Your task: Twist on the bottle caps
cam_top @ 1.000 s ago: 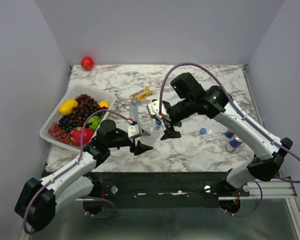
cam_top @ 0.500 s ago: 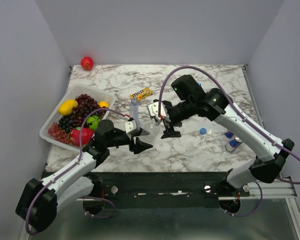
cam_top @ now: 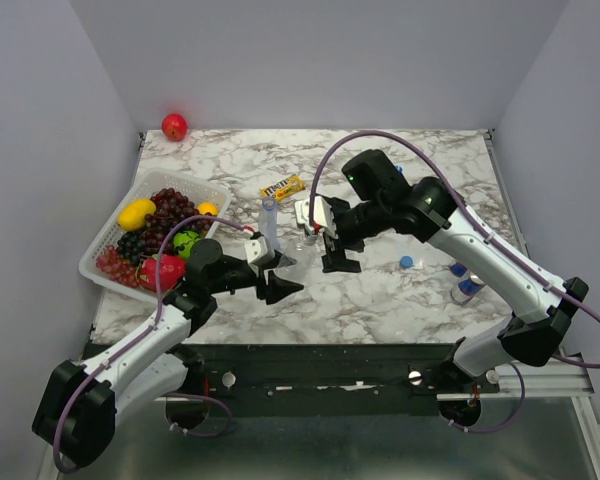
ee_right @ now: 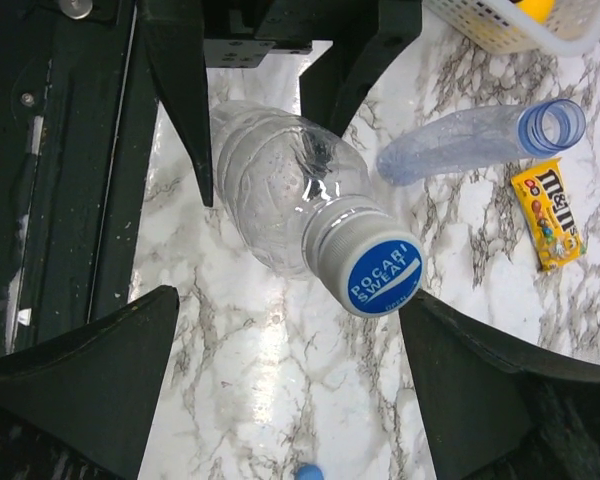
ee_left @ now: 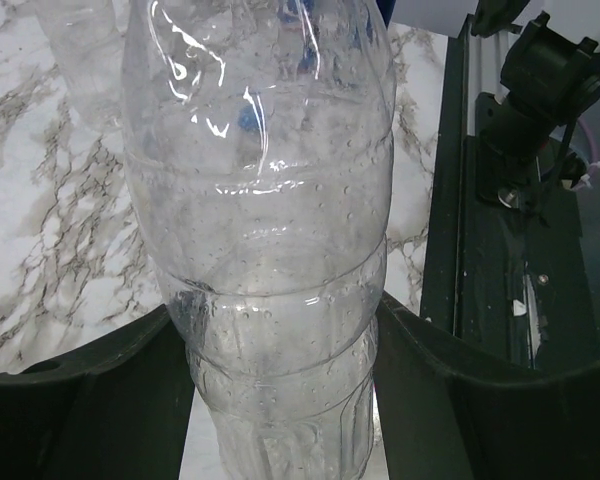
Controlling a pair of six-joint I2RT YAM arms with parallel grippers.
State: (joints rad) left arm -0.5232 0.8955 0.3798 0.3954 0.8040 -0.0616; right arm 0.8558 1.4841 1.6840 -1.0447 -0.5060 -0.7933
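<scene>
Clamped the clear bottle (ee_left: 270, 250) low in the left gripper's (cam_top: 283, 277) jaws, centrally, toward the table's (cam_top: 400, 300) near edge. Hovered with the right gripper's (ee_right: 290, 292) jaws released either side of its Pocari Sweat cap (ee_right: 382, 274), not touching. Judged light, thin-walled, crushable: best pinched gently on the cap's ribbed skirt.

Robot lab enclosure: bare grey walls (cam_top: 310, 60), marble-print table (cam_top: 430, 160), black rail (cam_top: 540, 378) at its near edge.

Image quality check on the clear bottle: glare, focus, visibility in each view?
Left wrist: the bottle fills the frame and is sharp, with white glare streaks on its upper wall; the table looks warped through the plastic. Right wrist: the cap lettering is crisp, with a soft bright patch on the table below it. Top external: even light, but the bottle is hard to make out.
</scene>
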